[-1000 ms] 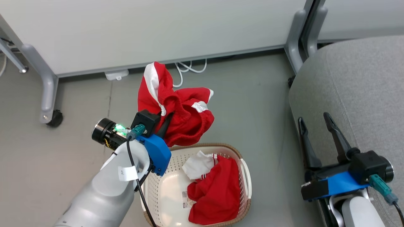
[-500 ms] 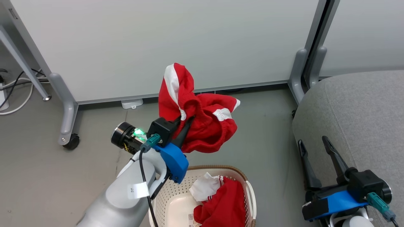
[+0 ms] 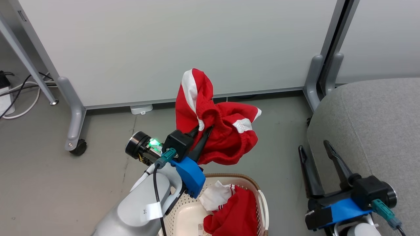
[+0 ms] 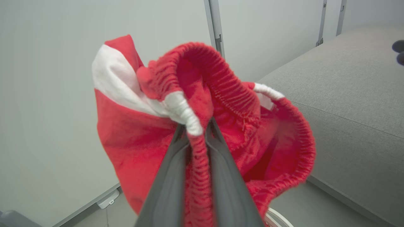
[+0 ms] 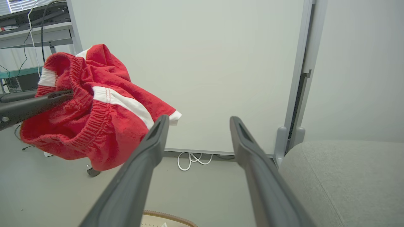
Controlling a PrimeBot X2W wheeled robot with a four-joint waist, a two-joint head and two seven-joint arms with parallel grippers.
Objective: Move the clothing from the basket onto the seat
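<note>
The grey seat (image 3: 377, 131) sits at my right, and I see no garment on the part in view, so I judge nothing delivered yet; the basket (image 3: 229, 176) is on the floor just below my left arm, with the second garment (image 3: 239, 216) bunched inside, which I take to be a later trip; the striped garment (image 3: 226, 141) hangs in the air above the basket's far rim, well short of the seat; my left claw (image 3: 204, 130) is clamped on its ribbed elastic edge, fingers nearly together; my right claw (image 3: 313, 146) stands wide apart beside the seat's edge, holding nothing.
</note>
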